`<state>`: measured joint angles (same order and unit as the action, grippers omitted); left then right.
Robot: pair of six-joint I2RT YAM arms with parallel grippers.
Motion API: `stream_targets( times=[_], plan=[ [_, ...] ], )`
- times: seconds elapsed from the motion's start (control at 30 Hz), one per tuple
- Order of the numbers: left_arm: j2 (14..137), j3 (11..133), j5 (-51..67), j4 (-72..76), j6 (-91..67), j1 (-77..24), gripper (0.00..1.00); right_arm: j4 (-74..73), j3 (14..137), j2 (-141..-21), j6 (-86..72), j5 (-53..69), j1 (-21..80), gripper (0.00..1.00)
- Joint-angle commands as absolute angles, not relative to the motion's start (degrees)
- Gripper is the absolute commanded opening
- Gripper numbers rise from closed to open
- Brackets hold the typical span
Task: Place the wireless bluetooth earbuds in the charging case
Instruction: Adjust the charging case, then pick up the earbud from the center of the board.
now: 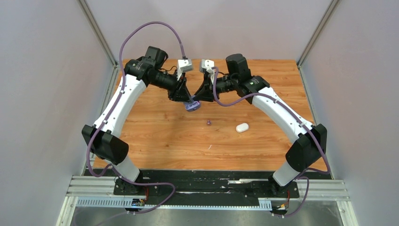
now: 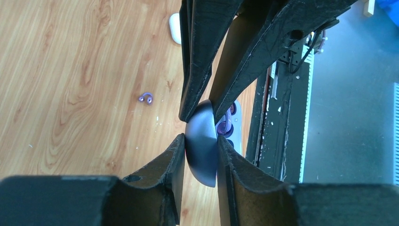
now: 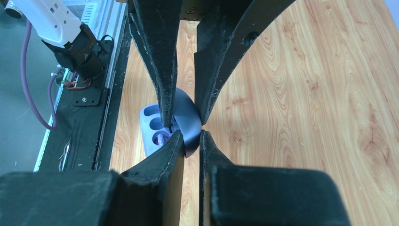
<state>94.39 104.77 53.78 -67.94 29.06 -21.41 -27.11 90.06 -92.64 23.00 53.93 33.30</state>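
Clamping the upright lid of the open dark-purple oval charging case (image 2: 203, 169) from opposite sides: left end effector (image 2: 200, 139), right end effector (image 3: 191, 133); small purple earbud (image 2: 146, 98) lies loose on wooden desk (image 2: 70, 70).

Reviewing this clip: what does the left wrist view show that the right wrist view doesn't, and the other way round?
Only the left wrist: a loose purple earbud lying on the table, and the edge of a white case beyond it. Only the right wrist: the white lower part of a robot arm beyond the table. Both: the dark lid, pinched by the left gripper and the right gripper, and a seated purple bud and empty wells in the open case's pale tray.
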Motion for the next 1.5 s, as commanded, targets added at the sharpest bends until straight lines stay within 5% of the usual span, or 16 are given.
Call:
stream_targets(
  times=[0.0,0.1,0.17,0.3,0.43,0.9,1.27,1.47],
  plan=[
    [93.57,105.24,55.79,-66.94,30.2,-21.53,0.31,-24.0,91.26,-92.21,23.42,57.17,34.14,0.0],
    [94.36,106.25,56.75,-68.53,31.19,-21.53,0.12,-24.07,91.16,-92.28,23.6,57.2,34.19,0.0],
    [94.64,106.57,56.63,-69.28,31.84,-21.53,0.01,-23.96,91.04,-92.15,23.52,56.67,34.19,0.11],
    [93.87,105.84,55.36,-68.42,31.95,-21.51,0.0,-23.37,91.14,-92.0,22.67,54.49,34.01,0.19],
    [93.17,105.39,54.11,-66.94,30.93,-21.53,0.0,-22.02,92.18,-91.81,19.48,53.08,33.12,0.38],
    [88.11,101.55,44.71,-58.46,29.68,-21.4,0.0,-13.95,88.21,-88.7,6.96,50.43,27.64,0.61],
    [73.87,84.2,20.35,-37.45,40.4,-27.05,0.0,-6.51,62.02,-81.15,11.41,39.99,25.75,0.55],
    [71.44,79.31,8.99,-33.1,44.28,-29.76,0.0,-8.38,58.63,-83.89,17.85,38.04,25.77,0.45]
  ],
)
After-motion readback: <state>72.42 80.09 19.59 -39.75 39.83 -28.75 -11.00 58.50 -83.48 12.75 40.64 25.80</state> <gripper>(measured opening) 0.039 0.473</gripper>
